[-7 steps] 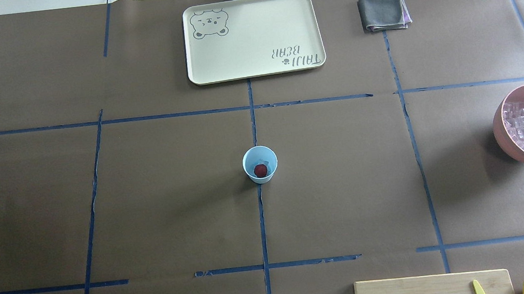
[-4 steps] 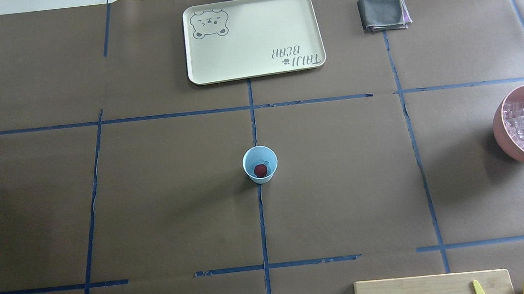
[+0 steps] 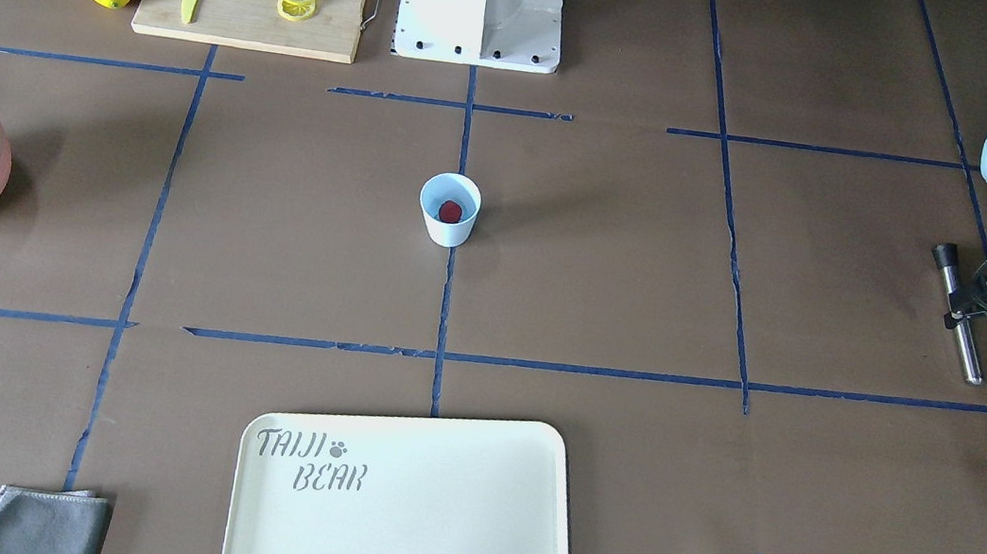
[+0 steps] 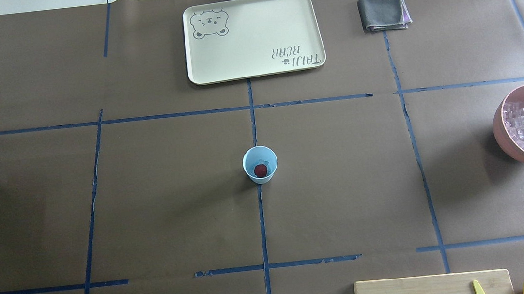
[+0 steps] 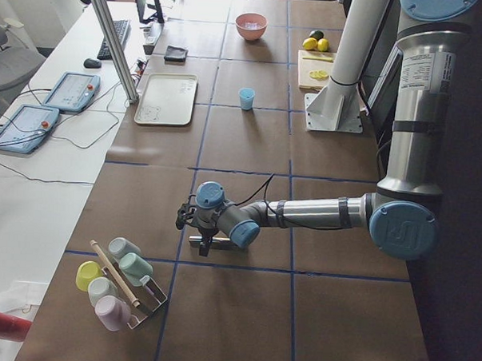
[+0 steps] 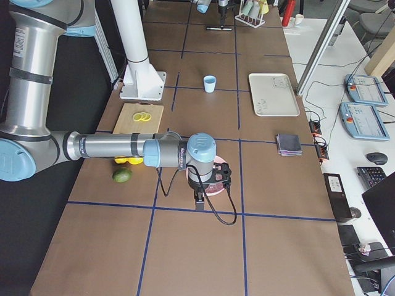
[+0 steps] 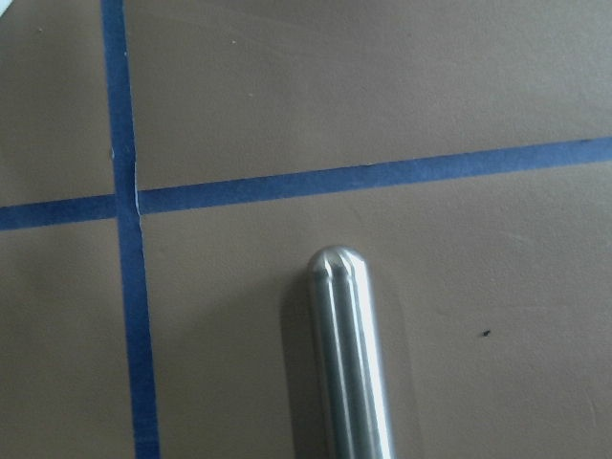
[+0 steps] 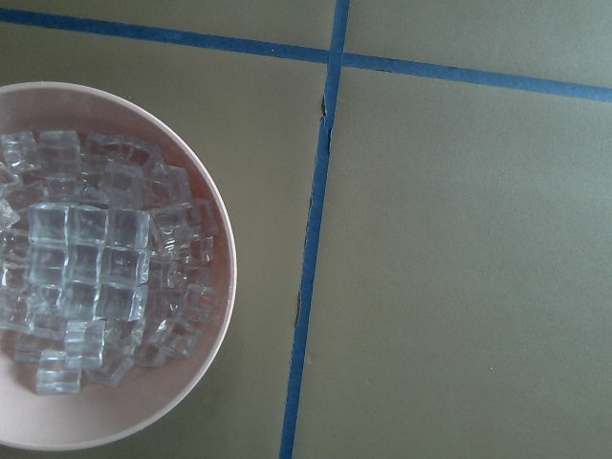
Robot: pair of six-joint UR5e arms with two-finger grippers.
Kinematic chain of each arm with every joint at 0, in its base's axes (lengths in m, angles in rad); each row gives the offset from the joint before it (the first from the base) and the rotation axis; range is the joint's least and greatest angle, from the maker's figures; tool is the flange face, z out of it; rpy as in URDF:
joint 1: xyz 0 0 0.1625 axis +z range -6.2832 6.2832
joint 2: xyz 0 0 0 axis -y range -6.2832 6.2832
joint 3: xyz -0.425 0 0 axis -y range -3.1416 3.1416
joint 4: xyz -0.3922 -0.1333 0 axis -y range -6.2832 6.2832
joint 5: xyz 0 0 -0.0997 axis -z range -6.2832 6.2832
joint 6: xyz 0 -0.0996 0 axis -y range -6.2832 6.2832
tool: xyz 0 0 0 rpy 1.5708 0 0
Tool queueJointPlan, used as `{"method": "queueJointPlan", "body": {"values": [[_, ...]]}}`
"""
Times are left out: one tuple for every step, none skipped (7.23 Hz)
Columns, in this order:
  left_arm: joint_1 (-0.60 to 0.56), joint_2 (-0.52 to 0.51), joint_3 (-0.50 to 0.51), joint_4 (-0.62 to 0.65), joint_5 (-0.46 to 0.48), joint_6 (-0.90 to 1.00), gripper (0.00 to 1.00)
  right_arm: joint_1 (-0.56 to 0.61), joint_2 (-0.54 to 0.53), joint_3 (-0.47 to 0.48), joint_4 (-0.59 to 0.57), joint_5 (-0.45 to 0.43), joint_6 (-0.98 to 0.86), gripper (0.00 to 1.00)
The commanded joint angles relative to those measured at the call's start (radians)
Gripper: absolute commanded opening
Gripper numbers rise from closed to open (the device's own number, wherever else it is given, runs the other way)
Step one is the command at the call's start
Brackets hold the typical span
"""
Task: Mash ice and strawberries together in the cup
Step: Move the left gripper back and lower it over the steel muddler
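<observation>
Cup (image 4: 260, 164) is occupied by one strawberry (image 4: 260, 170), ice (image 4: 267, 158) faint; pink bowl (image 8: 143, 421) is heaped with ice cubes (image 8: 86, 258); left gripper (image 3: 958, 310), right gripper (image 6: 199, 198): open.

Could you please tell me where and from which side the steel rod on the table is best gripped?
Grip the steel rod around mid-shaft, coming straight down from above and pinching across its width. It lies flat on the table, long, thin and round, so a crosswise pinch near the middle should keep it balanced.
</observation>
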Motion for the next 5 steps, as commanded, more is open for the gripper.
{"method": "queueJointPlan", "body": {"values": [[0.002, -0.056, 0.059, 0.000, 0.001, 0.000, 1.00, 0.000, 0.000, 0.000, 0.002, 0.000, 0.000, 0.99], [0.002, -0.061, 0.061, 0.000, 0.001, -0.001, 1.00, 0.000, 0.000, 0.000, 0.000, 0.000, 0.000, 0.99], [0.002, -0.060, 0.061, 0.000, 0.001, -0.001, 0.96, 0.000, 0.000, 0.000, 0.002, -0.002, 0.000, 1.00], [0.004, -0.061, 0.061, 0.000, -0.001, 0.006, 0.66, 0.000, 0.000, 0.001, 0.002, 0.000, 0.000, 0.99], [0.004, -0.061, 0.058, -0.001, -0.002, 0.005, 0.37, 0.000, 0.000, 0.001, 0.002, 0.000, 0.000, 1.00]]}}
